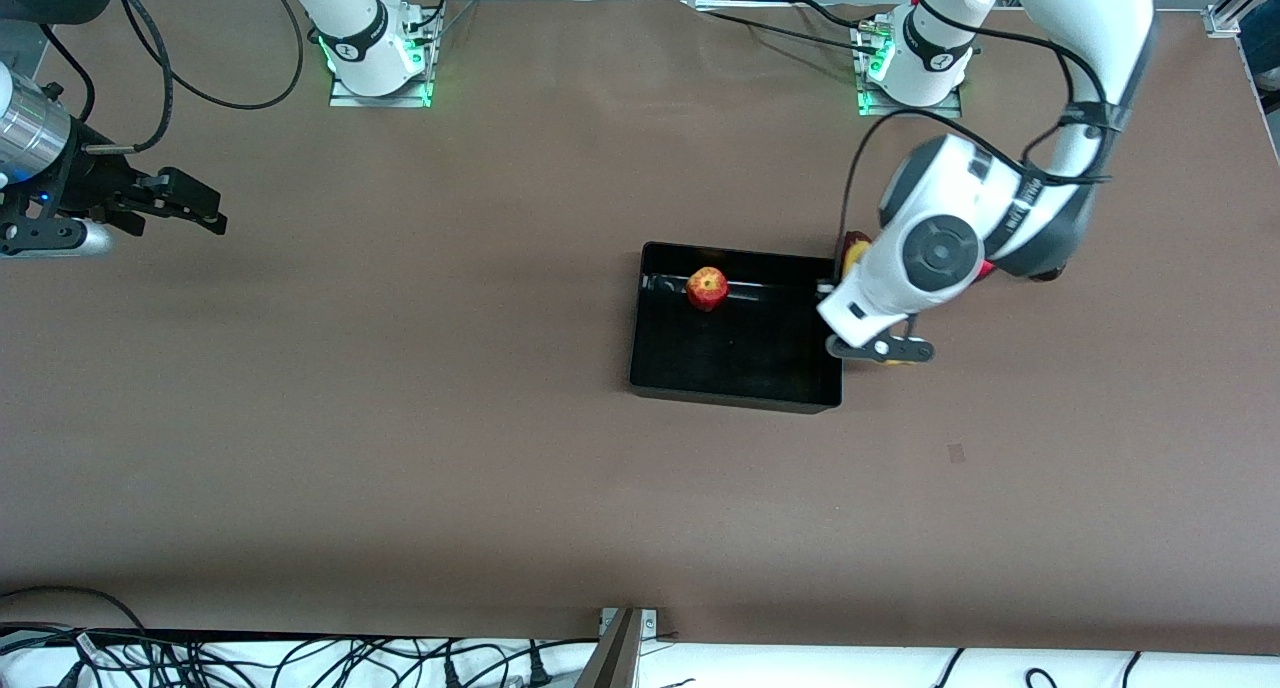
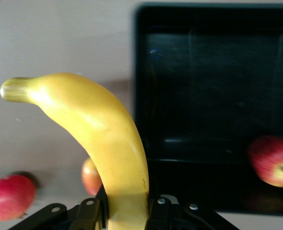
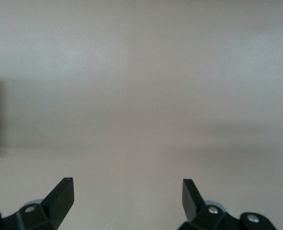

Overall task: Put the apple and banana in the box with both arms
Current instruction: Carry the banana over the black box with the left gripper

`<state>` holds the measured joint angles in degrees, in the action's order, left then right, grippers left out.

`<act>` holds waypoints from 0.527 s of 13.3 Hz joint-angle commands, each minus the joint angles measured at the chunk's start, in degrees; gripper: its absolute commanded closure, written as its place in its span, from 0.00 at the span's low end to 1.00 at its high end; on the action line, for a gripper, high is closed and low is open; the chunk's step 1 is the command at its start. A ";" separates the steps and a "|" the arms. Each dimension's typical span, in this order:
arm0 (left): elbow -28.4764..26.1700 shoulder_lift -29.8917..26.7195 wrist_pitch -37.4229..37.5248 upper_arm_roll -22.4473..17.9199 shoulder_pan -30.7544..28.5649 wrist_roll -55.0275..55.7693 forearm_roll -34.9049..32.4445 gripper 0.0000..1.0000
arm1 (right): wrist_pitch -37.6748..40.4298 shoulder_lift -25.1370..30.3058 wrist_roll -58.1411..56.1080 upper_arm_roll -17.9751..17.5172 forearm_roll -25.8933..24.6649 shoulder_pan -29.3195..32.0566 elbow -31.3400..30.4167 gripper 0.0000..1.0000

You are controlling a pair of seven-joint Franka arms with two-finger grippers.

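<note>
A brown desk (image 1: 400, 418) carries the black box (image 1: 735, 388) holding the apple (image 1: 707, 288). The left gripper (image 2: 127, 213) has its fingers clamped on the banana (image 2: 107, 139) beside the box; the right gripper (image 3: 128, 196) waits over bare desk, fingers apart.

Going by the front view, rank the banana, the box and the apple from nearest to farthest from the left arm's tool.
1. banana: clamped in the left tool, just outside the box wall at the left arm's end.
2. box: directly beside that tool, toward the right arm's end of the table.
3. apple: inside the box, by the wall farthest from the front camera.
</note>
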<state>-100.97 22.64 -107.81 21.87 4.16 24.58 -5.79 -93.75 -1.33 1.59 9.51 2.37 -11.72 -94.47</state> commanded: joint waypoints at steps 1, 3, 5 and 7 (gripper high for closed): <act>-0.72 -0.41 -1.77 1.86 1.45 0.64 1.13 1.00 | 0.41 -0.52 0.17 -0.90 -0.88 0.91 1.22 0.00; -1.33 1.17 -5.82 2.38 2.34 1.17 1.31 1.00 | 0.41 -0.52 0.17 -0.90 -0.88 0.91 1.22 0.00; -1.42 3.54 -9.59 2.74 2.61 1.17 1.13 1.00 | 0.41 -0.52 0.17 -0.90 -0.88 0.91 1.22 0.00; -1.42 6.88 -13.20 2.83 3.05 2.13 0.26 1.00 | 0.41 -0.52 0.17 -0.90 -0.88 0.91 1.22 0.00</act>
<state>-102.60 26.73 -118.10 24.41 7.06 25.74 -5.65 -93.75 -1.34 1.59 9.51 2.37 -11.67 -94.46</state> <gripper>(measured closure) 0.665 0.000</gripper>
